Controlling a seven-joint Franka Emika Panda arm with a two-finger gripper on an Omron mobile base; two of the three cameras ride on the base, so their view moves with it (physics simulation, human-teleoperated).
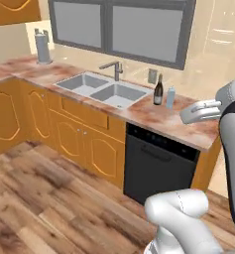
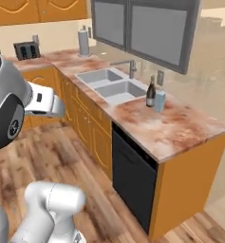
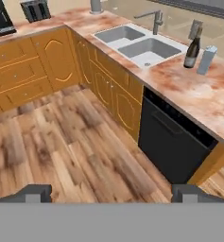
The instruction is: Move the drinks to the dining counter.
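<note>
I am holding my hand point(image 3: 111, 193) spread wide and empty, hanging above the wood floor point(image 3: 61, 146) well apart from the counter point(image 3: 198, 94). The wine bottle point(image 3: 193, 48) is standing upright on the counter just right of the steel double sink point(image 3: 142, 45), with the pale blue-grey carton point(image 3: 207, 60) standing just beside it. Below the counter I am seeing a black dishwasher point(image 3: 172, 142) and orange cabinet doors point(image 3: 113, 94).

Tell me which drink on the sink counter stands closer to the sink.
The wine bottle: dark and taller, it stands on the sink side of the pale carton, which sits just beyond it.
</note>
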